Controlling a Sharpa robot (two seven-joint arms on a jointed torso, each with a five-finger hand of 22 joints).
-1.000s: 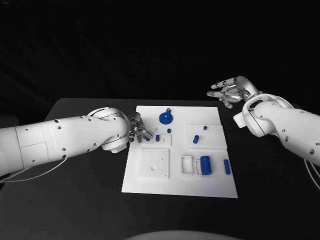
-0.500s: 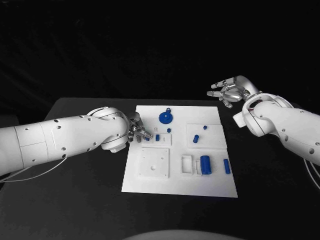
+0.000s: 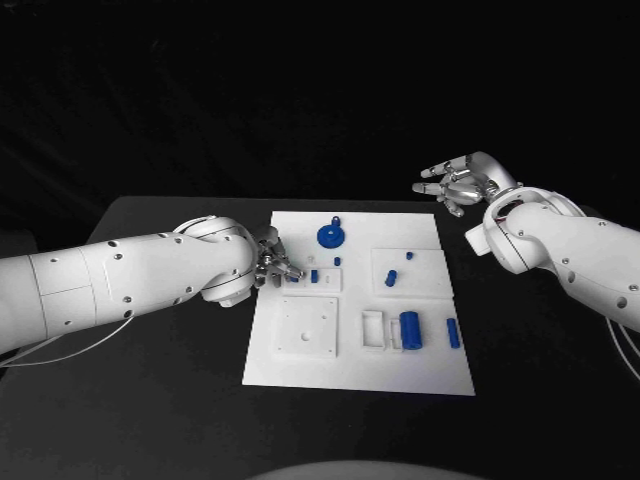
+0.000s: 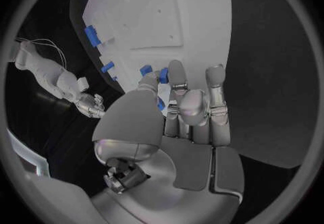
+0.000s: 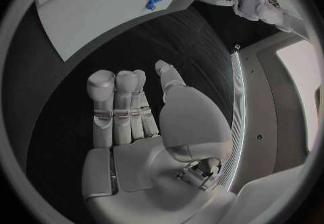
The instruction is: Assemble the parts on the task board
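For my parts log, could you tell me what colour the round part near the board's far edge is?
Blue; the round part shows best in the head view.

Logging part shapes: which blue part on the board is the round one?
The blue disc near the task board's far edge; the other blue parts are small pegs or cylinders lying on their sides.

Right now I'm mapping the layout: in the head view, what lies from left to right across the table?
Left robot hand → round blue part → blue cylinder → thin blue part → right robot hand.
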